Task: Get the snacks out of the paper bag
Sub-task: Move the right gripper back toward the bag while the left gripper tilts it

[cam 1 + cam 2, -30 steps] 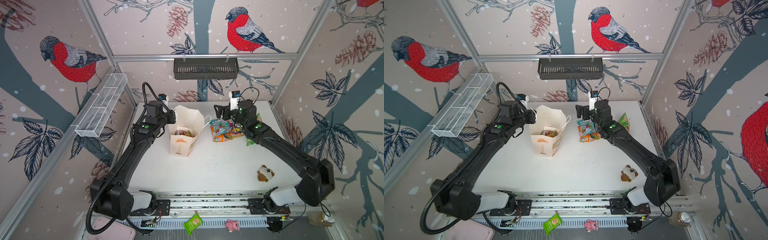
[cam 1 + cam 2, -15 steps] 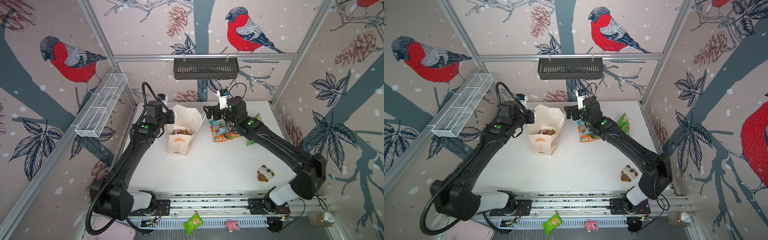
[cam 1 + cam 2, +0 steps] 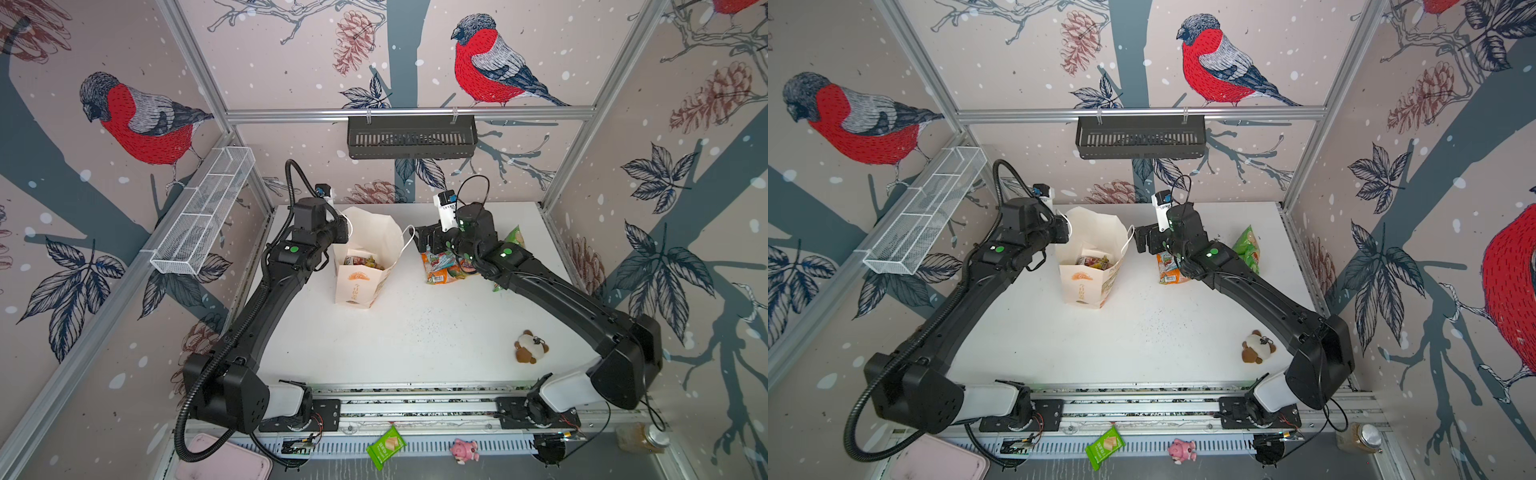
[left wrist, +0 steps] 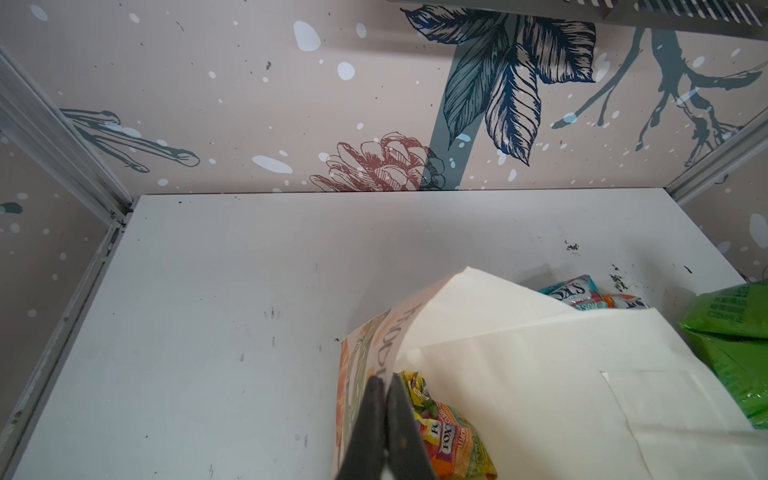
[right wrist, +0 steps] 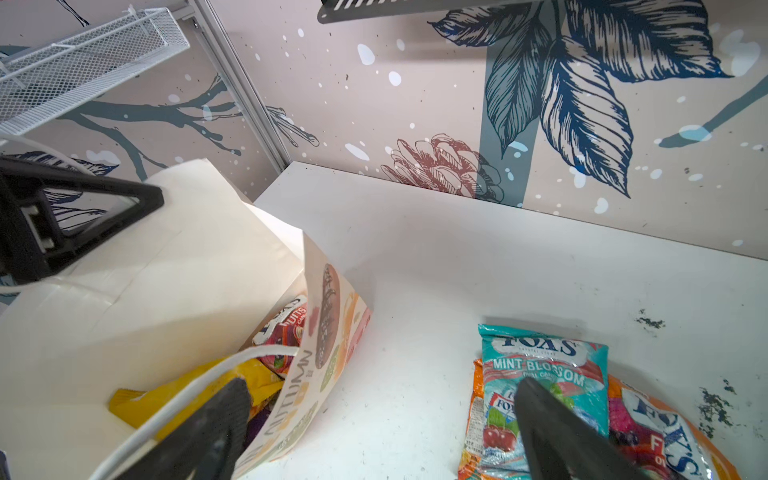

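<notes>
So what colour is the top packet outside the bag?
The packet is teal; see right wrist view.

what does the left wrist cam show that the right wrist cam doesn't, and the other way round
Only the left wrist view: a green packet beside the bag. Only the right wrist view: the open right gripper, the bag's white cord handle, a yellow packet inside, and the wire basket on the wall. Both: the left gripper, the bag, and the teal packet on the table beside it.
</notes>
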### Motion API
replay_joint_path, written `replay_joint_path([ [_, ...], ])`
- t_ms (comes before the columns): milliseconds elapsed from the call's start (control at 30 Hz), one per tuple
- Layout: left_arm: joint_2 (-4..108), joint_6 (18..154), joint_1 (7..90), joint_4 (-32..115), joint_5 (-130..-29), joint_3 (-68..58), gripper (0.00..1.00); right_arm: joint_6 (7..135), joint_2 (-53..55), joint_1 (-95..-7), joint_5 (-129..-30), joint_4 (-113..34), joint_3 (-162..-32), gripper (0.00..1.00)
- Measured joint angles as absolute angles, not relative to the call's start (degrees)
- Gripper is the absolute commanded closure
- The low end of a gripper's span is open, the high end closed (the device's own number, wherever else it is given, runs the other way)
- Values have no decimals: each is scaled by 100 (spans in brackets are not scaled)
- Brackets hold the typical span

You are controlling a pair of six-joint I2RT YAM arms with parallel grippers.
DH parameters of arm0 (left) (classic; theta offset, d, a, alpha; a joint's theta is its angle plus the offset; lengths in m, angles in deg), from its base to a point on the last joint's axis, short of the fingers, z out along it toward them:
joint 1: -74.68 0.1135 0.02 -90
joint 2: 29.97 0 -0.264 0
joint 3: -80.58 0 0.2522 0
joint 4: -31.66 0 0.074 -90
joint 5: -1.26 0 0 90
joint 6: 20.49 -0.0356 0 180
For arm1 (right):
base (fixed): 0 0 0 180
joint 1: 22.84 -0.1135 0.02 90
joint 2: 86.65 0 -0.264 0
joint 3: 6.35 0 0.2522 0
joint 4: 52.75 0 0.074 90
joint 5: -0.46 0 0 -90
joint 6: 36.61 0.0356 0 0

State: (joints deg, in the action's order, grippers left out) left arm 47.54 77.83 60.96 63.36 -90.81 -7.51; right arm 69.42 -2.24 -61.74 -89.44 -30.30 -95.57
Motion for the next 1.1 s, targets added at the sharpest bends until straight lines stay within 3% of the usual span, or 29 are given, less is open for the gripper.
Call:
replay_joint_path([
  [533,5635,7186,6195,6327,-9536,-1647,100,6947,-222,-6165,-8791,-3146,-9411,0],
  [1100,5500,6248,4523,6093,-9874,-1177,100,7157,-1433,-6167,-9320,-3648,-7935,0],
])
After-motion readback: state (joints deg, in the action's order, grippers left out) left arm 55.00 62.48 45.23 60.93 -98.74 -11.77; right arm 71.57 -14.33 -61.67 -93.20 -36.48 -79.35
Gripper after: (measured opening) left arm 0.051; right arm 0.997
